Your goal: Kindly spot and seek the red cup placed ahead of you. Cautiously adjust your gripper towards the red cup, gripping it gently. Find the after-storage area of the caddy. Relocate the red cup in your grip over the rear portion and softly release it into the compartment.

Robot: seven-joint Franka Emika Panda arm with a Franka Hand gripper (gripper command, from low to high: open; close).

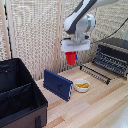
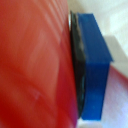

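— Where am I working?
— A staged indoor test bench, not a lived-in room: my arm [image 1: 82, 15] stands over a pale wooden tabletop [image 1: 95, 102], backed by woven reed screens [image 1: 35, 30] (a black wire rack [image 1: 111, 59] sits alongside).

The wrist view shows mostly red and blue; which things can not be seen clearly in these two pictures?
- Wrist view: the red cup fills the frame, blurred, hiding the table and caddy; only one blue finger shows.
- Exterior view: the gripper fingers are too small to separate, and its body hides the cup's top.
- Exterior view: the caddy is cut off by the left and bottom edges; its interior is too dark to read.
- Exterior view: the bowl contents are too small to identify.
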